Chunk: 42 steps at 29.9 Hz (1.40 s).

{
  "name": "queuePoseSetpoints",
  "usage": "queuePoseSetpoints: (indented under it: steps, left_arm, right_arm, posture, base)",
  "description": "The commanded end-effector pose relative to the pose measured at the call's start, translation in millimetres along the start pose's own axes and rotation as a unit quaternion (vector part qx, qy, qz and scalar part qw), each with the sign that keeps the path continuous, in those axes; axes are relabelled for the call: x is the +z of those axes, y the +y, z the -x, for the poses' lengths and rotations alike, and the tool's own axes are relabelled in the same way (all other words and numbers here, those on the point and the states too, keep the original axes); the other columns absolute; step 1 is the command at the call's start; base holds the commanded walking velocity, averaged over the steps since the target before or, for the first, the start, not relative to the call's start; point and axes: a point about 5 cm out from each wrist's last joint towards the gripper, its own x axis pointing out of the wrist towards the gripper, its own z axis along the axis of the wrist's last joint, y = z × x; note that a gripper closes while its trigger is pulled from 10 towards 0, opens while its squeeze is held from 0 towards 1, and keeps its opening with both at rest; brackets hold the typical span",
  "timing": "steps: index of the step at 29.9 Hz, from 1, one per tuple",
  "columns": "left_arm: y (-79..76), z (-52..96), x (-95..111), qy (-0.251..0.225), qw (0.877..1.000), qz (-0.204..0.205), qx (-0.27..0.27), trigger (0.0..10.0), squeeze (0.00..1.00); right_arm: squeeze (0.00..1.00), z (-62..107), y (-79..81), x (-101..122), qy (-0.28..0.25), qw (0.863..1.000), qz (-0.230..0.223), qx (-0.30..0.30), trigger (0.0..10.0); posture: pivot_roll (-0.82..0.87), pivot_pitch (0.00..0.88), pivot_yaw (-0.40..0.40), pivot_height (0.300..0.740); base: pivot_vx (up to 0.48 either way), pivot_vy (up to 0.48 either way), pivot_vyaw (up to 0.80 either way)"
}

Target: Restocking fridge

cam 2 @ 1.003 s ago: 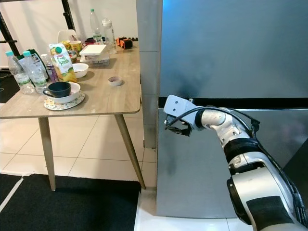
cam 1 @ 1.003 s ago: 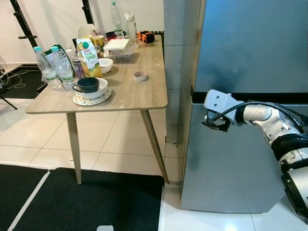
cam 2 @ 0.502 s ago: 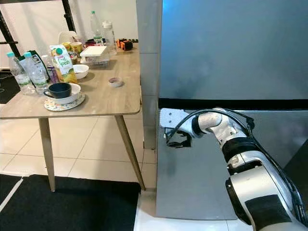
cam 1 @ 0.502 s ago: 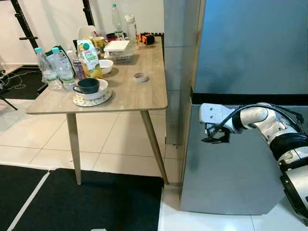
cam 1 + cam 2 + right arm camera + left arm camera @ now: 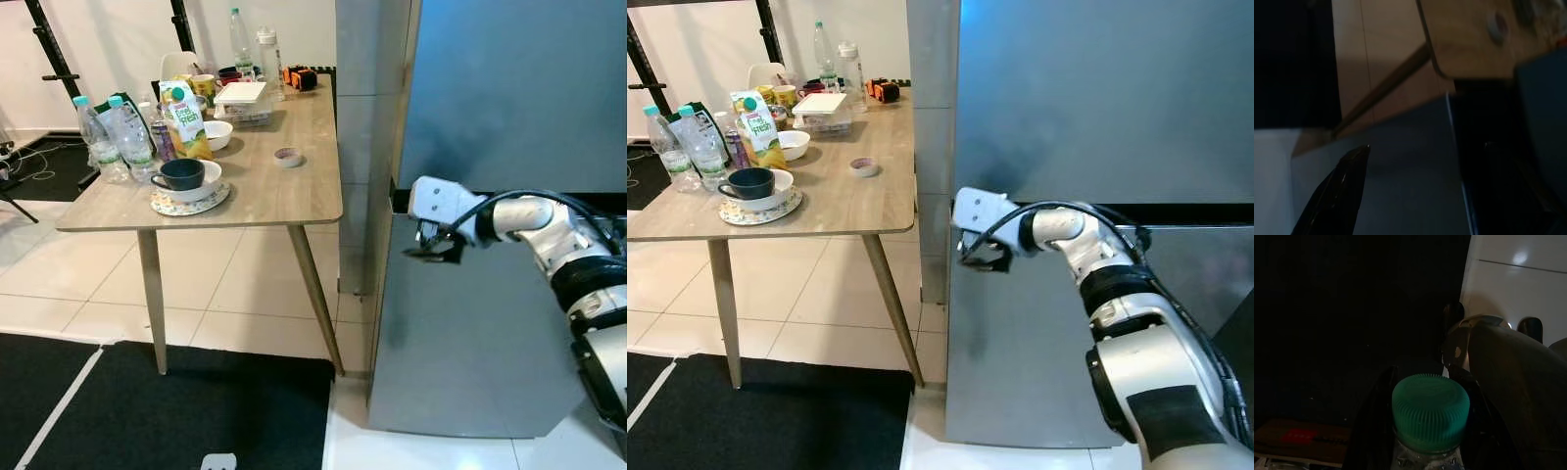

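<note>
Right end effector at smooth steel fridge seam.

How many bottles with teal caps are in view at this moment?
4: two water bottles stand side by side at the table's near-left corner; a third bottle sits in the left gripper; a fourth stands at the back of the table. Clutter may hide more.

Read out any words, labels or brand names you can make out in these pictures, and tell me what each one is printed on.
"fresh": on the green and yellow juice carton on the table; the smaller print above it is too blurred to read.
Labels on the water bottles: too small to read.
Red label on a box in the left wrist view: too dark to read.
Fridge: no lettering visible.
</note>
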Motion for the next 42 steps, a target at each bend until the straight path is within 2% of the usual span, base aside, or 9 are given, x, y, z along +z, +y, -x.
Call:
queuePoseSetpoints:
  steps: [1, 8, 13, 22, 30, 35, 37, 40, 42]
  left_arm:
    - [2.8, 0.8, -4.4, 0.008, 1.000, 0.005, 0.000, 10.0, 0.00]
    - [28.3, 5.7, -9.8, 0.009, 1.000, 0.008, 0.010, 10.0, 0.00]
    - [40.7, 9.4, -16.0, 0.013, 1.000, 0.007, 0.016, 10.0, 0.00]
    - [41.0, 10.0, -19.3, 0.016, 1.000, 0.004, 0.016, 10.0, 0.00]
    - [36.3, 8.5, -16.7, 0.014, 1.000, 0.005, 0.012, 10.0, 0.00]
    - [34.9, 7.8, -13.9, 0.012, 1.000, 0.005, 0.012, 10.0, 0.00]
    - [34.3, 7.5, -13.0, 0.011, 1.000, 0.006, 0.011, 10.0, 0.00]
    - [33.1, 7.1, -12.5, 0.011, 1.000, 0.006, 0.011, 10.0, 0.00]
    - [33.1, 7.1, -12.5, 0.011, 1.000, 0.006, 0.011, 10.0, 0.00]
  right_arm:
    - [0.00, 2.8, -3.8, -4.5, 0.027, 1.000, 0.003, -0.012, 10.0]
    - [0.00, 3.8, -0.1, -11.2, 0.054, 0.998, 0.010, 0.008, 10.0]
    - [0.00, -0.3, 28.2, -19.3, 0.056, 0.987, 0.015, 0.147, 10.0]
    - [0.00, 3.4, 47.4, -28.8, 0.076, 0.963, 0.004, 0.258, 10.0]
    - [0.00, 7.9, 51.7, -31.5, 0.078, 0.953, -0.003, 0.292, 10.0]
    - [0.00, 14.9, 44.6, -14.0, -0.004, 0.949, -0.025, 0.313, 10.0]
    - [0.00, 24.3, 37.5, 12.2, -0.118, 0.941, -0.043, 0.314, 10.0]
    - [0.00, 42.7, 30.6, 48.2, -0.261, 0.911, -0.061, 0.313, 10.0]
    - [0.00, 42.7, 30.6, 48.2, -0.261, 0.911, -0.061, 0.313, 10.0]
  posture:
    - [-0.11, 0.000, -0.005, 0.740]
    - [-0.11, 0.000, -0.006, 0.740]
    - [-0.11, 0.000, -0.005, 0.740]
    - [-0.11, 0.000, -0.002, 0.740]
    - [-0.11, 0.000, -0.005, 0.740]
    - [-0.11, 0.000, -0.005, 0.740]
    - [-0.10, 0.000, -0.004, 0.740]
    - [-0.10, 0.000, -0.004, 0.740]
    - [-0.10, 0.000, -0.004, 0.740]
  base:
    - [0.000, 0.000, 0.00]
    - [0.000, 0.000, 0.00]
    - [0.000, 0.000, 0.00]
    - [0.000, 0.000, 0.00]
    - [0.000, 0.000, 0.00]
    - [0.000, 0.000, 0.00]
    - [0.000, 0.000, 0.00]
    - [0.000, 0.000, 0.00]
    - [0.000, 0.000, 0.00]
